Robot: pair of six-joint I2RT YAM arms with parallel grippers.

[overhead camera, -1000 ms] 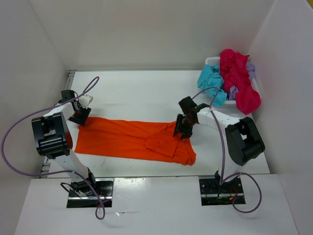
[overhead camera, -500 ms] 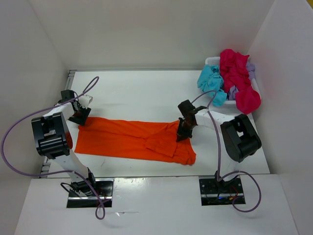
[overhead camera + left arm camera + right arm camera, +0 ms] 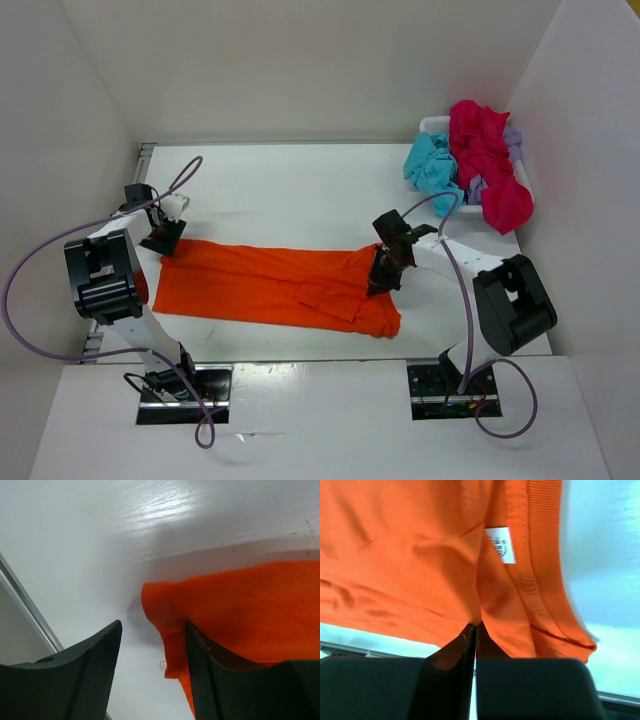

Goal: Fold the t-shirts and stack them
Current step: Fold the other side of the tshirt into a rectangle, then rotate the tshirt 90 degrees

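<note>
**Right hand pinches the orange shirt, left hand open at its corner**

The orange shirt lies flat in a long band across the tabletop. It sits closer to the near edge than the far one and runs from the left side toward the right. The right hand is clamped on it near its right end, fingers together on a small pinch of cloth just beside the collar and its white label. The left hand has its fingers apart at the shirt's far left corner. The hemmed corner lies between them, ungripped.

The other 3 shirts are heaped in the white basket at the far right corner: a turquoise shirt, a magenta shirt and a lavender shirt.

This looks like a small adjustment of the cloth near the collar.

- **Check the pinch.** It looks thin, and if it holds only 1 layer, the layers beneath may fall open on lifting.
- **Lift low and straight.** Raise the cloth just clear of the tabletop and shift it only a little so the long edges stay lined up.
- **Anchor the left end.** The left hand should close on its corner or press it down, or the whole shirt may drag along.
- **Set down first.** Lay the end flat before letting go.
</note>
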